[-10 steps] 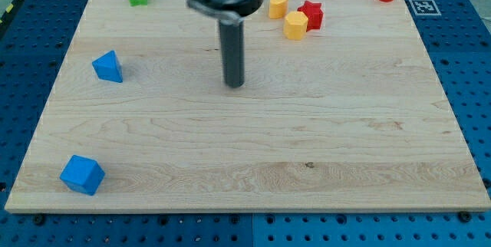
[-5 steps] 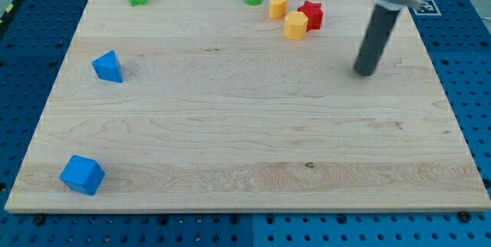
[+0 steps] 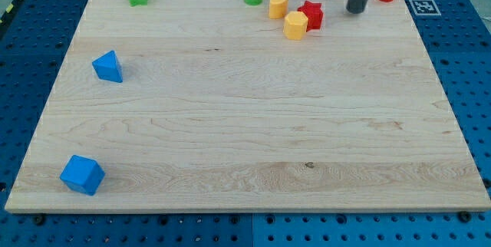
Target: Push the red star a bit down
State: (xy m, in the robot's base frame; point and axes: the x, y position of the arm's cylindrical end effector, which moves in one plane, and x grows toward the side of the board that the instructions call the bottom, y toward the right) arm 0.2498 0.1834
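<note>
Our tip (image 3: 356, 11): a bare rod, no jaws to open or shut.
Red star (image 3: 311, 14): just left of our tip, seemingly touching the yellow block (image 3: 295, 25) (hard to tell).
Approach: circle above it, then nudge down gently.

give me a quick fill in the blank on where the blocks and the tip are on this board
1. My tip stands between the red star and the red ____ at the view's top right.
2. The yellow block touching the red star lies on the star's ____ side in the view.
3. The number of blue blocks on the board is ____.

Missing words: cylinder; left; two
</note>
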